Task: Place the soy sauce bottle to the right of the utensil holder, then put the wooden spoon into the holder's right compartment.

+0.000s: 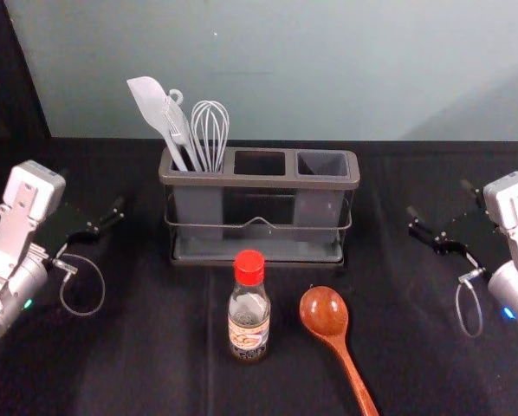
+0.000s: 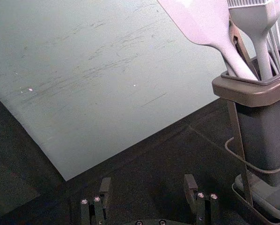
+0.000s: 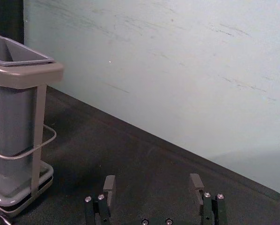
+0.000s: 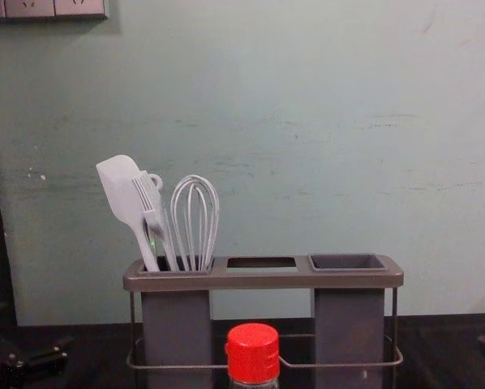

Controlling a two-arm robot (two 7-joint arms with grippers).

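The soy sauce bottle [image 1: 249, 314] with its red cap stands upright in front of the utensil holder [image 1: 259, 181]. To the bottle's right lies the wooden spoon [image 1: 326, 314], bowl toward the holder. The right compartment [image 1: 322, 164] holds nothing; white utensils stand in the left one. My left gripper [image 1: 106, 222] is open to the left of the holder, and my right gripper [image 1: 441, 227] is open to its right. In the left wrist view the left gripper [image 2: 149, 192] has nothing between its fingers; the right wrist view shows the right gripper [image 3: 153, 192] likewise. In the chest view, the red cap [image 4: 253, 352] overlaps the holder's front.
A pale wall [image 1: 328, 69] rises behind the black-covered table [image 1: 155, 347]. A spatula [image 4: 121, 198], a brush and a whisk [image 4: 195, 219] stick up above the holder's left end. Bare tabletop lies between the holder and my right gripper.
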